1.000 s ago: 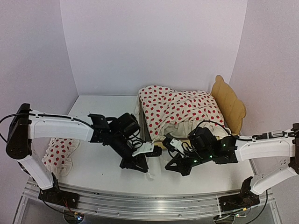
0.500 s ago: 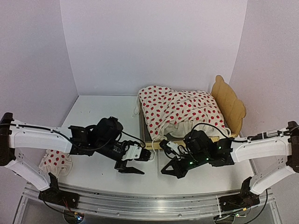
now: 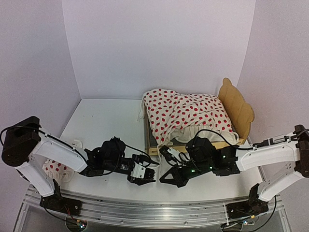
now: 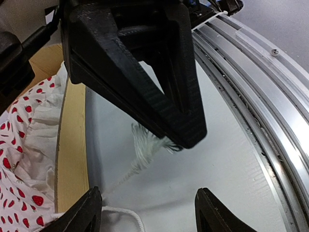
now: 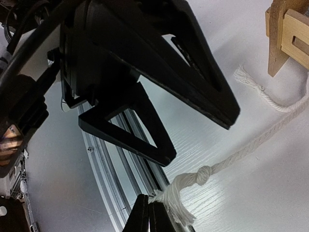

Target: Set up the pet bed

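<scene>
Your pet bed (image 3: 236, 108) stands far right on the surface with the dotted cloth (image 3: 186, 113) draped over it. The pillow (image 3: 54, 169) lies unplaced, near left. The left gripper (image 3: 145, 175) has its jaws spread and empty, while the right gripper (image 3: 164, 177) has its jaws pinching a white cord (image 5: 251, 147).

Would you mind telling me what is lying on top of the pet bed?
A red-dotted cloth is heaped over the pet bed, leaving its headboard and front rail clearly showing. Whatever lies under the cloth is covered.

The dotted cloth (image 3: 186, 115) hides most of the pet bed (image 3: 236, 106); the left arm (image 3: 63, 152) partly covers the pillow (image 3: 52, 170).
</scene>
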`<action>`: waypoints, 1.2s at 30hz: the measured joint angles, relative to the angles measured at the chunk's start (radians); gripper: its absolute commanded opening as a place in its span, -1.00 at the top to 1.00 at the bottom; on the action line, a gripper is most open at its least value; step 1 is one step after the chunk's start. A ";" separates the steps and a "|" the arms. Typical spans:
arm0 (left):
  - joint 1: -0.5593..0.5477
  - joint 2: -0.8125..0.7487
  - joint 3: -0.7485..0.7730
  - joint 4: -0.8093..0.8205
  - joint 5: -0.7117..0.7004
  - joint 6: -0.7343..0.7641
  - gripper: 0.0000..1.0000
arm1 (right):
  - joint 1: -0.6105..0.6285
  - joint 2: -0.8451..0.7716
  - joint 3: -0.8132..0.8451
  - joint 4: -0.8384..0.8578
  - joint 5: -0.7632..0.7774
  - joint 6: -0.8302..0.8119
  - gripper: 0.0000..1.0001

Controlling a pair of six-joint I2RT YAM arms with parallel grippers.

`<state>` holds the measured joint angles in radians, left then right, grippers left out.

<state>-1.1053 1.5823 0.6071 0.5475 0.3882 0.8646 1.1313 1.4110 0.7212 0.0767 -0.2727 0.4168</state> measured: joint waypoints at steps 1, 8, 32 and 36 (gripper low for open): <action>0.000 0.013 0.000 0.033 0.000 0.000 -0.33 | 0.000 0.000 0.000 0.002 0.001 0.000 1.00; 0.000 0.085 0.032 0.126 0.044 0.011 -0.22 | 0.000 -0.018 0.000 0.007 0.015 -0.027 1.00; 0.193 0.067 0.174 -0.119 -0.004 -0.315 1.00 | -0.003 0.015 -0.013 0.024 0.238 -0.252 0.17; 0.213 0.067 0.219 -0.220 0.012 -0.453 1.00 | -0.002 0.197 0.102 0.031 0.179 -0.474 0.13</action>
<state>-0.8927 1.6497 0.8259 0.3279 0.4003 0.4121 1.1290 1.6077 0.8233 0.1075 -0.0940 -0.0575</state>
